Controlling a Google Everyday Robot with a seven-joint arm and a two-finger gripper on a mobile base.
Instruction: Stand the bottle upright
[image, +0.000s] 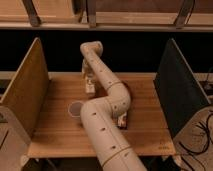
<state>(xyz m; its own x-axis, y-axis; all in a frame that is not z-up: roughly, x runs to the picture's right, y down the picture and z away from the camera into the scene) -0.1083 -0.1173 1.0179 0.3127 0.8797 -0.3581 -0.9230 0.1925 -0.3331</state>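
Observation:
My gripper (89, 80) points down over the far left part of the wooden table (55, 135), at the end of the cream arm that curves up from the bottom of the view. The bottle (90, 89), small and cream-white with brownish-red marks, shows right below the gripper and looks roughly upright. I cannot tell whether the gripper holds it or whether it rests on the table. The arm hides the table behind and to the right of the bottle.
A translucent whitish cup (75, 108) stands on the table left of the arm. A dark flat bar (123, 120) lies partly under the arm's elbow. A wooden side panel (27, 87) stands at the left and a dark panel (177, 85) at the right.

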